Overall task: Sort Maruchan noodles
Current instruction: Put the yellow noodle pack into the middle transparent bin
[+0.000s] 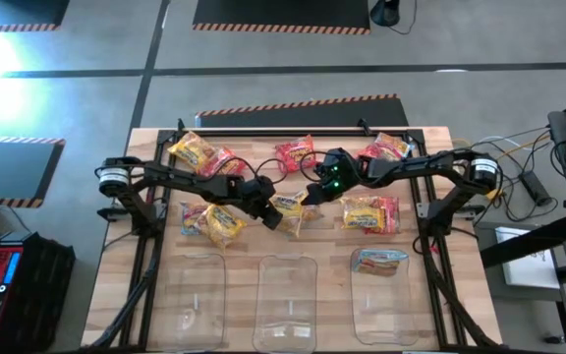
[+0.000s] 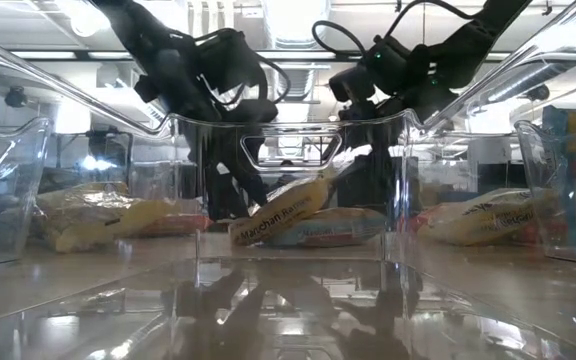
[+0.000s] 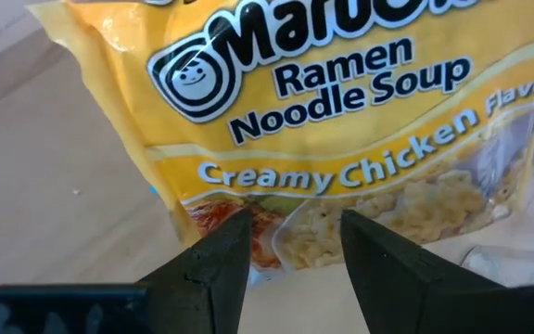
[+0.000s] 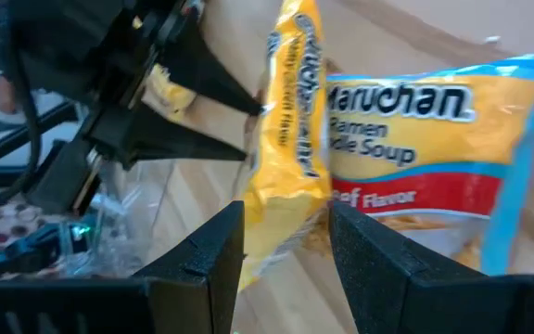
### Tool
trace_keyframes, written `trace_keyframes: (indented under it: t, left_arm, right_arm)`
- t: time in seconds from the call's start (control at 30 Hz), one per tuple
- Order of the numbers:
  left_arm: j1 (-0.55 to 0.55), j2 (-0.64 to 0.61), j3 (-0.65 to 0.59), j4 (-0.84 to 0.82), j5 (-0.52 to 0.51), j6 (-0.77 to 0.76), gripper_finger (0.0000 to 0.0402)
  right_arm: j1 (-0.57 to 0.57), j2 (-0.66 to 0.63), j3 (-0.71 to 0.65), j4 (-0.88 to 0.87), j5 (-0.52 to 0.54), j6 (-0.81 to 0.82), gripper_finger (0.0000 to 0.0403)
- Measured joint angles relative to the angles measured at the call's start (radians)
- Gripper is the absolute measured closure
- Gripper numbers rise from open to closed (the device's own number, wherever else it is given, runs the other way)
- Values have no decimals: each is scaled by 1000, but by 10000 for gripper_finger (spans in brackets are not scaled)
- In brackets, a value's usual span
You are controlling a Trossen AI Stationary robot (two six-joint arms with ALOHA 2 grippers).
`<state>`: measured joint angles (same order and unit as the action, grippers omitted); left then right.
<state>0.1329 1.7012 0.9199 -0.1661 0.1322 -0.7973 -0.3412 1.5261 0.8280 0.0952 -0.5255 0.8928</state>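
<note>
Packets of ramen lie scattered over the far half of my wooden table (image 1: 116,295), red and yellow ones at the far left (image 1: 202,154), a red one at the far middle (image 1: 294,153), another at the far right (image 1: 386,147), a pair toward the right (image 1: 370,214) and a mixed pile at the left (image 1: 212,222). Both arms meet over the table's middle around one yellow packet (image 1: 291,206), a creamy chicken one, which stands tilted on its edge in the low view (image 2: 286,215). My left gripper (image 3: 290,243) has its fingers (image 3: 213,269) at the lower edge of that packet (image 3: 341,121), in front of the wrapper's face with the jaws part open, not pinching it. My right gripper (image 4: 286,237) straddles the same packet (image 4: 290,139) edge-on, its fingers (image 4: 378,260) on either side of it, though I cannot tell for sure whether they are closed onto it. From that wrist I also see the left gripper's pointed tips (image 4: 221,121) touching the packet's other side, and a blue-and-yellow beef packet (image 4: 434,139) lying flat on the table just behind. Three clear bins sit along the near edge: the left one (image 1: 193,295) and middle one (image 1: 287,297) hold no packets that I can see, and the right one (image 1: 383,293) holds one blue packet (image 1: 380,261).
</note>
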Motion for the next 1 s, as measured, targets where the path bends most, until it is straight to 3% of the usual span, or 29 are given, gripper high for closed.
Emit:
trace_keyframes:
  t: [0.6,1.0]
  left_arm:
    - [0,0,0,6,-19,-1,249]
    - [0,0,0,10,-38,-1,249]
  right_arm:
    - [0,0,5,-2,54,20,251]
    - [0,0,5,-1,36,77,172]
